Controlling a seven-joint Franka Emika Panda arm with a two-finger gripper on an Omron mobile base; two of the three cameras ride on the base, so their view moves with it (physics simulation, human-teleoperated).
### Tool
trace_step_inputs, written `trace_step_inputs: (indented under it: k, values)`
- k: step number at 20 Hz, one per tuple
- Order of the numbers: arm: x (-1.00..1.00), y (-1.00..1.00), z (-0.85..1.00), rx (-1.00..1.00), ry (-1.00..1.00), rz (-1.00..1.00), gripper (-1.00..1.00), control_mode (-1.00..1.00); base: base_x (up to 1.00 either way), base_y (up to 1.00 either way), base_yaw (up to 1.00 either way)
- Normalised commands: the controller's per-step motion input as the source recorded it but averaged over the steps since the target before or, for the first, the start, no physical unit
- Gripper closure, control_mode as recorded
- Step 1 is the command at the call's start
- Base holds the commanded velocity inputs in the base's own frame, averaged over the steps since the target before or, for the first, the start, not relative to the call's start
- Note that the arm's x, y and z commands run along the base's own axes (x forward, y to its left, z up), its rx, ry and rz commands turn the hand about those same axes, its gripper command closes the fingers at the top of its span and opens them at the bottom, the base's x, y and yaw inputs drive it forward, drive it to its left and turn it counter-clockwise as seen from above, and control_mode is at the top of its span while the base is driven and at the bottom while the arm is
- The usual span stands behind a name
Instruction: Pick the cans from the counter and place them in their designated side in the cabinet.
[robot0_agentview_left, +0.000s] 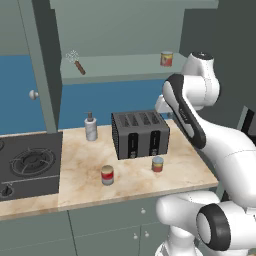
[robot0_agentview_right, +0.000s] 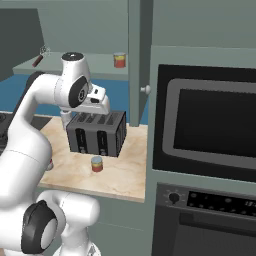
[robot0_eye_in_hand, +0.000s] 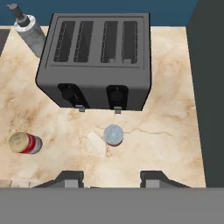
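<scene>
1. Beige marble bench (robot0_agentview_left: 85, 185) runs from the black stove top (robot0_agentview_left: 27, 165) at its left end to a tall dark panel at its right end; blue wall behind.
2. Four-slot black toaster (robot0_agentview_left: 140, 134) sits toward the back of the bench, levers facing the front edge.
3. Orange-red can with the bluish-grey top (robot0_eye_in_hand: 113, 134) stands just in front of the toaster, between it and the front edge, with bare marble on both sides.
4. Red can with the pale band (robot0_agentview_left: 107, 175) stands nearer the front edge, left of the other can and well apart from it.
5. Pale pump bottle (robot0_agentview_left: 90, 127) stands at the back, left of the toaster.
6. Wall cabinet shelf (robot0_agentview_left: 120, 70) above carries a third can (robot0_agentview_left: 166, 59) near its right end and a small brush (robot0_agentview_left: 77, 62) at its left; the stretch between is free.
7. Fingers (robot0_eye_in_hand: 111, 179) hover above the bench's front area, near the orange-red can, spread wide open and holding nothing.
</scene>
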Motion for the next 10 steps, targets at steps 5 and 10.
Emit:
trace_step_inputs:
  k: [5,10]
  values:
    - [-0.01,0.0,-0.06,0.0,0.0,0.0,-1.0,-1.0,0.0,0.0,0.0]
    - [0.02,0.0,-0.27,0.0,0.01,0.0,-1.0,-1.0,0.0,0.0,0.0]
